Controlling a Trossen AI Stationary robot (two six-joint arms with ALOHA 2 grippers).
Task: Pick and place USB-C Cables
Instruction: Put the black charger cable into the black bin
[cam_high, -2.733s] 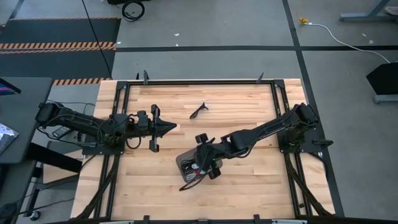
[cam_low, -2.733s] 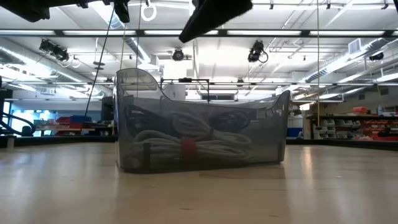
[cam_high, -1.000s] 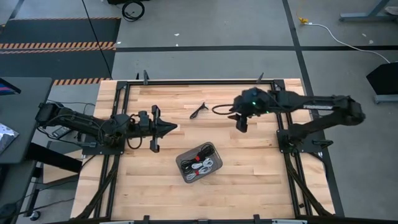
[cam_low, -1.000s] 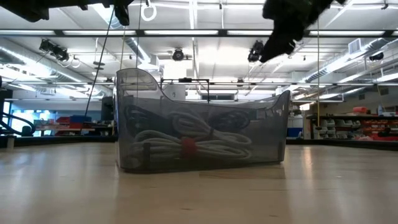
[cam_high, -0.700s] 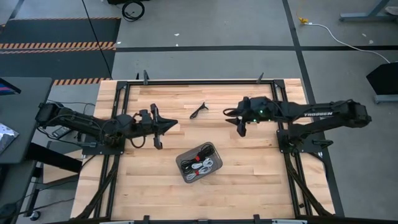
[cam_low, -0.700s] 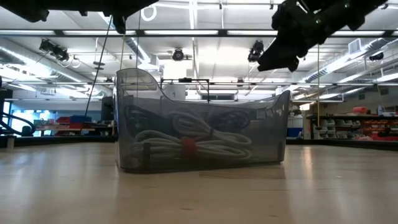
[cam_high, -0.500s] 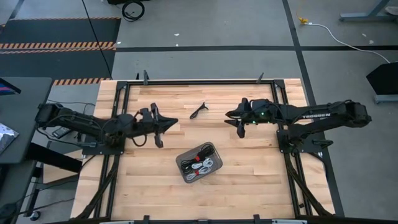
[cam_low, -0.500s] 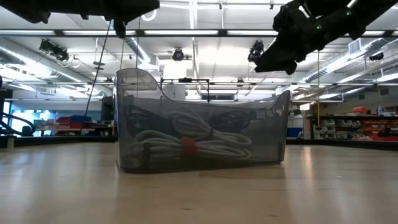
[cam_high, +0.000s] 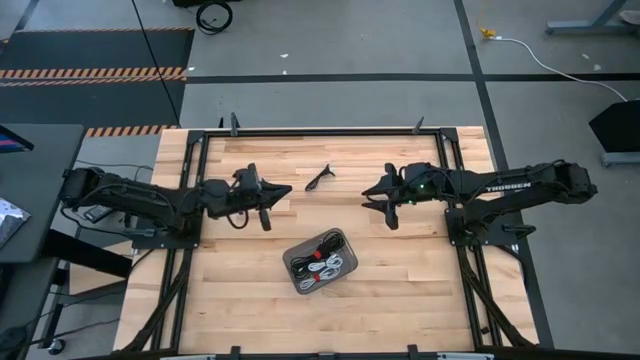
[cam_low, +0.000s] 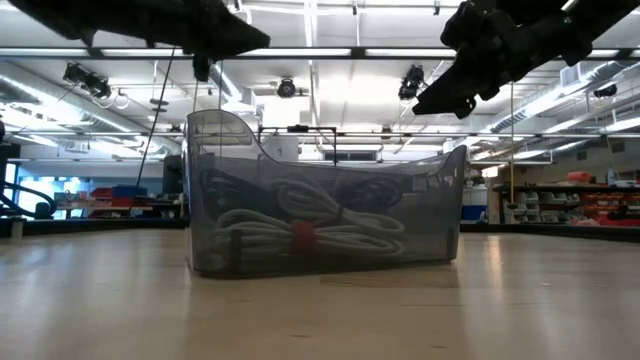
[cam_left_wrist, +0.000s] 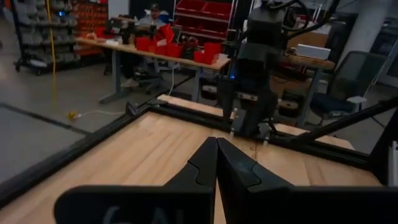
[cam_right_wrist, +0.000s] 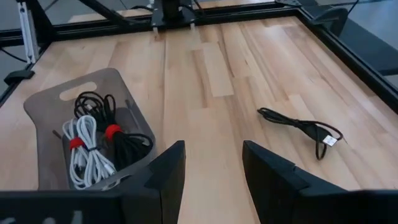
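A grey tray (cam_high: 341, 244) stands on the wooden table near its middle and holds several coiled cables, black ones and white ones with red bands (cam_right_wrist: 93, 146). It also shows in the low view (cam_low: 440, 215). One loose black cable (cam_high: 320, 177) lies folded in a small bundle on the table toward the far edge; it also shows in the right wrist view (cam_right_wrist: 298, 127). My left gripper (cam_high: 287, 189) is shut and empty, above the table to the left of that cable. My right gripper (cam_high: 368, 194) is open and empty, to the right of the cable; its fingers point toward the table's left.
A black frame (cam_high: 330, 131) runs along the table's edges. Both arm bases stand at the table's left and right sides. Bare wood lies near the front edge and around the tray. In the left wrist view the right arm (cam_left_wrist: 252, 68) shows ahead.
My right gripper has gone away from the tray toward the table's right and far edge, nearer the loose black cable. My left gripper has reached toward the table's right and far edge, also nearer that cable, and has turned slightly. The cables and tray have stayed in place.
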